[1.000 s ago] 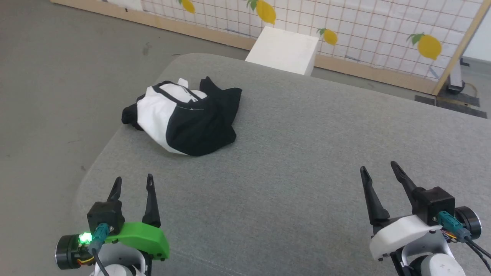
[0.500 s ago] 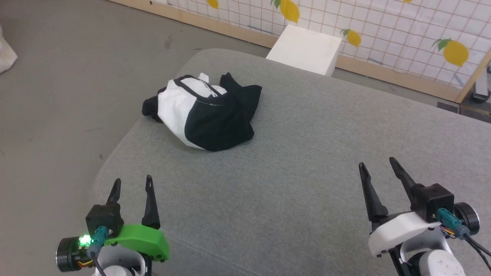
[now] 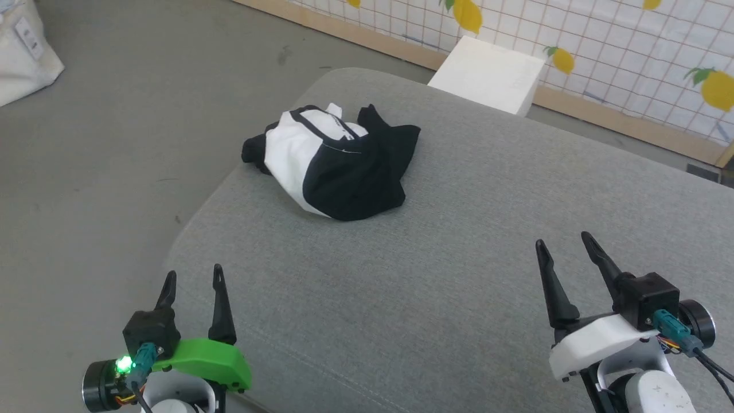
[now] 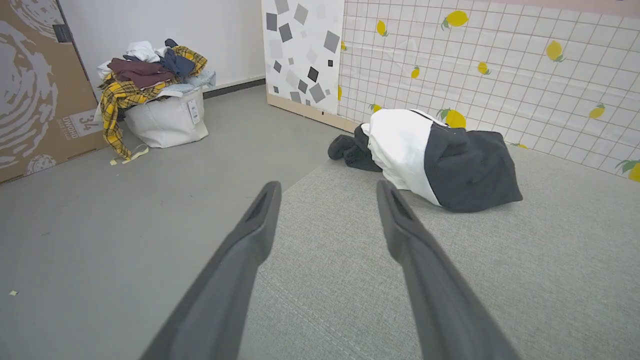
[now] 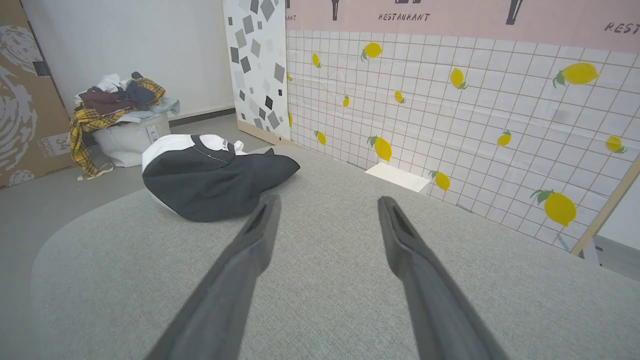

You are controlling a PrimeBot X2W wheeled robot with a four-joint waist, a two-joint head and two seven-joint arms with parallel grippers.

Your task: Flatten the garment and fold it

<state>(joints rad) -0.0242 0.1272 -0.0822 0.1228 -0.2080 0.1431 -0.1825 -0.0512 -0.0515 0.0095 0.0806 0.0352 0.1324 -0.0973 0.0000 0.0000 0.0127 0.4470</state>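
While both arms hang low at the near edge, count reads: one garment (image 3: 335, 163), two grippers, one tabletop (image 3: 430, 269). Garment lies crumpled in a single heap near the far left corner of the grey cloth-covered tabletop, white body to the left, black sleeve cloth draped over the right and front, black-trimmed collar on top, a dark fold at the left edge of the tabletop. Left gripper (image 3: 193, 271), green-housed, jaws spread, holding nothing. Right gripper (image 3: 562, 240), white-housed, jaws spread, holding nothing. Both well apart from the heap, grey tabletop stretching between. Around: one white block (image 3: 487, 74) on the floor (image 3: 114, 143) beyond the far edge; one tiled panel with lemon prints (image 3: 631, 46) behind it; one white laundry bag (image 4: 165, 120) to the left, piled with mixed clothes (image 4: 145, 65); one cardboard box (image 4: 35, 100) beside the bag. Against the earlier frames, the whole head view has swung left: heap, block and panel sit further right in the picture, the bag's corner has entered at upper left. Camera motion; heap keeps its shape and place, jaws as wide as before.
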